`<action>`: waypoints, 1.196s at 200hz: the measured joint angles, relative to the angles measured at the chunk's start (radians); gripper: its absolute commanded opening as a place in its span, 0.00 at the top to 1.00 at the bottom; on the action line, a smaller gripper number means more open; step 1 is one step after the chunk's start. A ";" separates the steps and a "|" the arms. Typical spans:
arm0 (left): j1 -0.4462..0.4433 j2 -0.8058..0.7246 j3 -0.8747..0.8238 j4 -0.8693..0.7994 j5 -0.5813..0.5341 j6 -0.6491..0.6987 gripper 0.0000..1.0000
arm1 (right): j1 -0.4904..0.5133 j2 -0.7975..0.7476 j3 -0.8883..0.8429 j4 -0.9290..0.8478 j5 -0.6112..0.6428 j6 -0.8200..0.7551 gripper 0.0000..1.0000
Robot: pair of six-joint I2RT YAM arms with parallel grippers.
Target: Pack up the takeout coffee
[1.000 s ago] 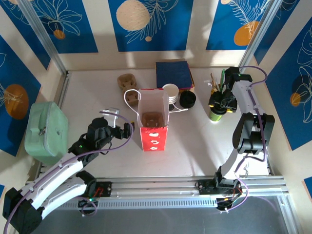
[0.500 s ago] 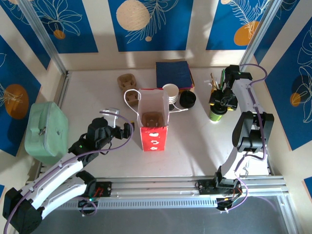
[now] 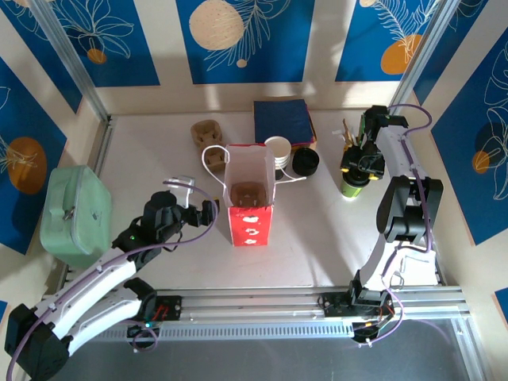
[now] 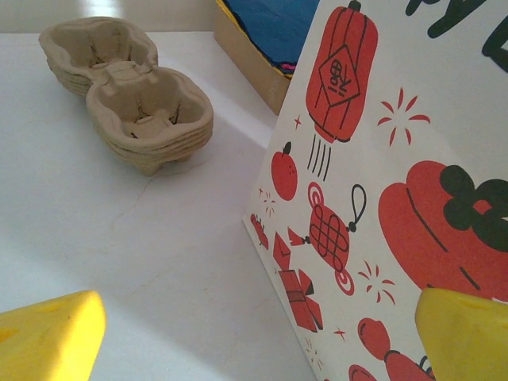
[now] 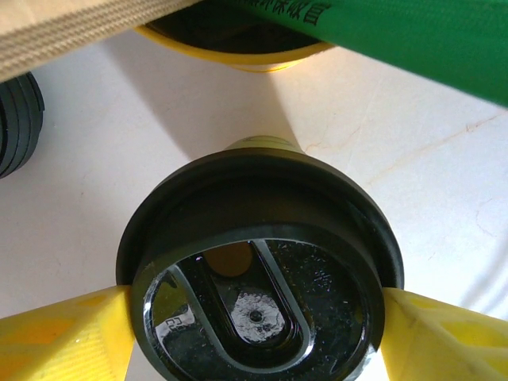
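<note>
The takeout coffee (image 3: 352, 189), a lime-green cup with a black lid (image 5: 258, 294), stands on the table at the right. My right gripper (image 3: 359, 170) is straight above it, and its yellow fingers (image 5: 59, 337) press the lid's rim from both sides, shut on it. The red-and-white paper bag (image 3: 248, 214) stands open mid-table with a brown carrier (image 3: 248, 193) inside. My left gripper (image 3: 208, 213) is open just left of the bag's printed side (image 4: 397, 159), its yellow fingertips (image 4: 48, 337) wide apart and holding nothing.
Stacked pulp cup carriers (image 3: 208, 143) (image 4: 127, 103) lie behind the bag. White cups (image 3: 278, 149), black lids (image 3: 305, 161) and blue napkins (image 3: 282, 119) sit at the back. A holder of stirrers (image 3: 349, 141) stands close behind the coffee. A mint case (image 3: 75, 213) lies at the far left.
The right arm's wrist has shifted slightly over the cup. The coffee, the bag and the left arm have stayed where they were.
</note>
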 measured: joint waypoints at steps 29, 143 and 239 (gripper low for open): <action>0.000 0.000 0.001 0.000 0.000 0.000 0.01 | 0.001 0.008 0.010 -0.009 0.000 0.000 0.24; 0.000 0.021 0.015 -0.016 0.000 -0.001 0.01 | 0.014 0.056 0.060 -0.068 0.005 -0.028 0.30; 0.000 0.021 0.035 -0.027 0.000 -0.003 0.01 | 0.072 0.033 0.068 -0.142 0.000 -0.010 0.31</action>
